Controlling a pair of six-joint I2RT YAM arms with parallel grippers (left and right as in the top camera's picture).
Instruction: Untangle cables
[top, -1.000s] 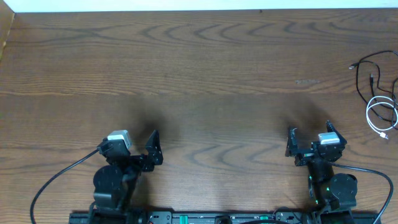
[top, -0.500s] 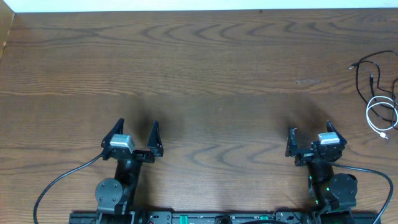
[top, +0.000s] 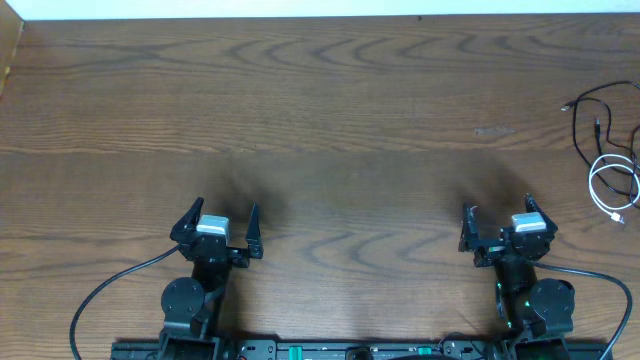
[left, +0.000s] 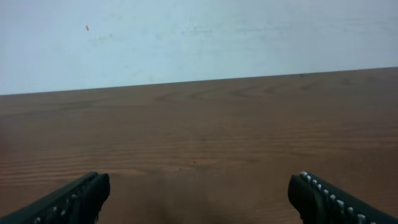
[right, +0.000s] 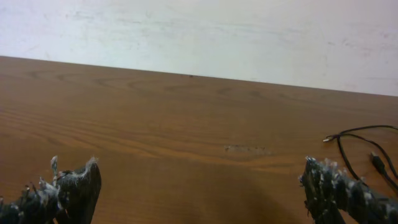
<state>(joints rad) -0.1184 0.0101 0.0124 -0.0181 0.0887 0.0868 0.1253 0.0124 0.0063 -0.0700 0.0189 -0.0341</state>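
A thin black cable (top: 590, 110) and a looped white cable (top: 612, 186) lie together at the far right edge of the wooden table, partly cut off by the frame. The black cable's end also shows in the right wrist view (right: 360, 144). My right gripper (top: 497, 216) is open and empty near the front edge, well left of the cables; its fingers show in its wrist view (right: 199, 183). My left gripper (top: 224, 213) is open and empty at the front left; its wrist view (left: 199, 190) shows bare wood and the pale wall.
The wooden table (top: 320, 120) ends at a pale wall along its far edge (top: 320, 17). Thick black arm wires trail at the front left (top: 110, 290) and front right (top: 600, 275).
My left gripper has swung from facing right to facing straight ahead and shifted a little forward. The right arm and the cables have not moved.
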